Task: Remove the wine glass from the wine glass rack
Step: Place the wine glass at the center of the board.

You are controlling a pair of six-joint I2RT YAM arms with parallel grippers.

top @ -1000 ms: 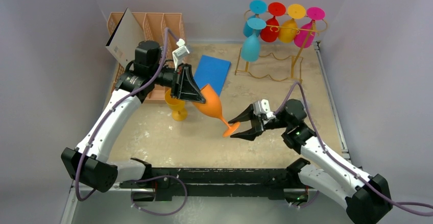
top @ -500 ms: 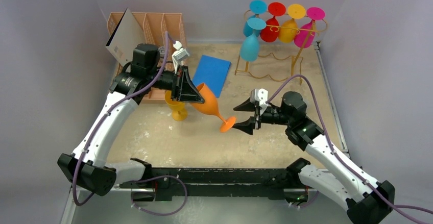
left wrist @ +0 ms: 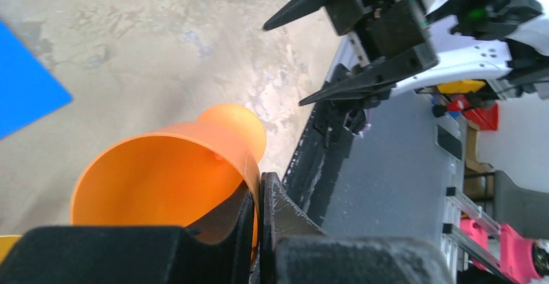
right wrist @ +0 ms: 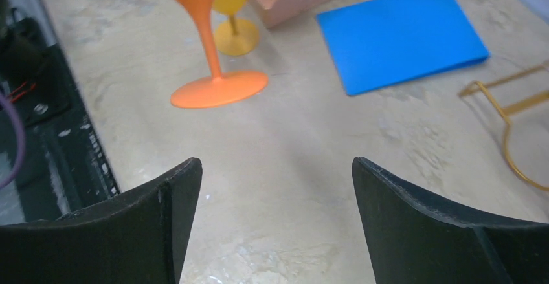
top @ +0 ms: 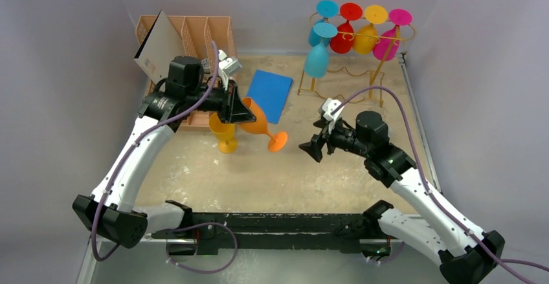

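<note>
Over by the back-right corner of the counter point(top: 259, 174) is the one wine glass rack point(top: 375, 77), a skinny gold wire thing with looped top rails and a wavy bar lower down. Five glasses hang on it foot-up: a cyan glass point(top: 315, 35), a blue glass point(top: 317, 61) in front of that, a red glass point(top: 343, 39), a yellow glass point(top: 366, 39) and a magenta glass point(top: 386, 46).

Two more glasses are off the rack, so seven total. The orange wine glass point(top: 262, 125) is opaque plastic with a cone-shaped bowl, a thin stem and a round flat foot. It's tilted, foot pointing right and high over the counter, left of center. The foot doesn't touch down. The left pincer point(top: 249, 117) is clenched on the bowl's rim, one finger inside and one outside. Just beside it a yellow-orange glass point(top: 224, 135) stands upright on the counter.

Right pincer point(top: 311, 148) is spread wide, grasping nothing, near the orange foot but apart from it.

Also one blue sheet point(top: 268, 93) lying flat, one peach file organizer point(top: 207, 28) back left, and one board point(top: 158, 48) leaning in it.
</note>
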